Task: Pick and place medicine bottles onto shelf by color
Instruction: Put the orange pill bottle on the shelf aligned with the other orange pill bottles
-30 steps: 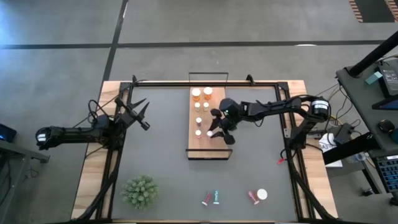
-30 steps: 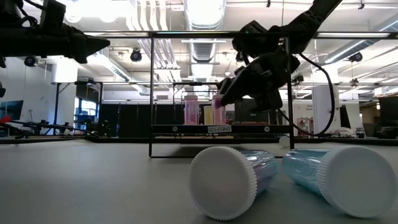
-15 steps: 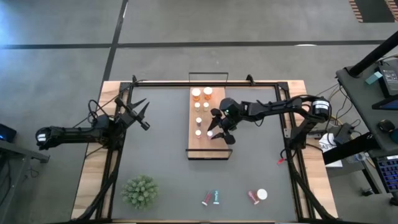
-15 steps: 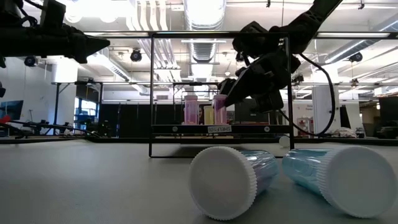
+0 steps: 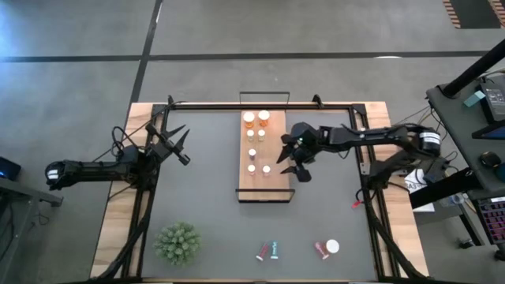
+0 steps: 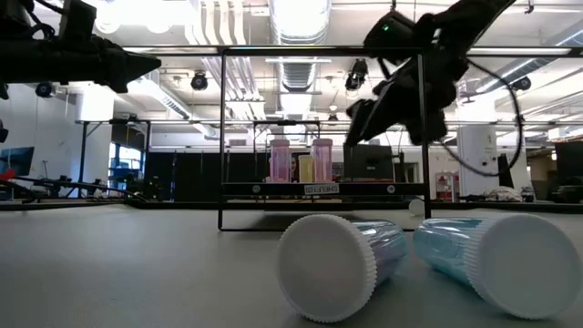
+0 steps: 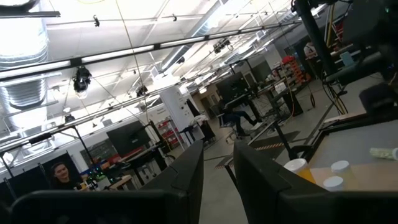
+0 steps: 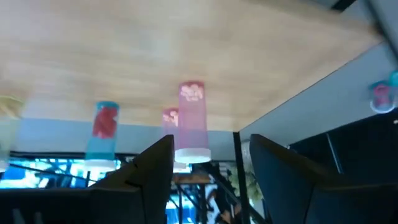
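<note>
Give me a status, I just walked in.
Right tool open, empty, beside shelf. Left tool shut, parked at table's left. Pink bottle upright on shelf. Four bottles remain on table; path clear.

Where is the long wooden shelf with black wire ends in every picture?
High view: the light-wood shelf lies mid-table.
Low view: centre, at the back.
Left wrist view: probably the tan strip at lower right.
Right wrist view: it fills the top.
Shared landmark: the white-capped bottles standing on it.

shelf (image 5: 265, 177): light matt wood board, thin black wire frame. bottle caps (image 6: 326, 267): white ribbed plastic, bodies translucent. tabletop (image 5: 205, 197): dark grey, matt.
</note>
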Tool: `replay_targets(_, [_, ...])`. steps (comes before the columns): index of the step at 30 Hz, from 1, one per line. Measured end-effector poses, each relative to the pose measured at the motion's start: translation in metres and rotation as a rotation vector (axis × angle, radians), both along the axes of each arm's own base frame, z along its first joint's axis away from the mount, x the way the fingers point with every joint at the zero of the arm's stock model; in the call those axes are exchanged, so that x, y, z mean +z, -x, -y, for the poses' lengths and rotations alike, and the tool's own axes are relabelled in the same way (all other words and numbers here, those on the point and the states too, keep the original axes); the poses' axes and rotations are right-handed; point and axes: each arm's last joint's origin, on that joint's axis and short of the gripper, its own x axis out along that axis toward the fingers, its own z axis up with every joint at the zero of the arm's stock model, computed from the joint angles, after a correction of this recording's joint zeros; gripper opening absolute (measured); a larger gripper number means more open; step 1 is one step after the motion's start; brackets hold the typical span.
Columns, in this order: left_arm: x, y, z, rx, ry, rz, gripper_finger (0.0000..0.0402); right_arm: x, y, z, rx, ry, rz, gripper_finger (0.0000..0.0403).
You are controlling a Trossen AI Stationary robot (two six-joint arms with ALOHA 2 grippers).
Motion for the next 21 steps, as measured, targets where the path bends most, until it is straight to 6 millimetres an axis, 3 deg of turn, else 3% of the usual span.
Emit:
replay_targets(9, [0.0, 0.0, 0.0, -0.001, 0.0, 0.0, 0.0072, 0.025, 0.05, -0.014, -0.012, -0.003, -0.19, 0.0202])
replay_targets(13, [0.0, 0.0, 0.0, 0.0, 0.0, 0.0, 0.0072, 0.031, 0.068, -0.025, 0.016, -0.002, -0.193, 0.0202])
replay_targets(21, [0.0, 0.0, 0.0, 0.0, 0.0, 0.0, 0.0072, 0.014, 0.092, -0.048, 0.085, -0.006, -0.195, 0.0201])
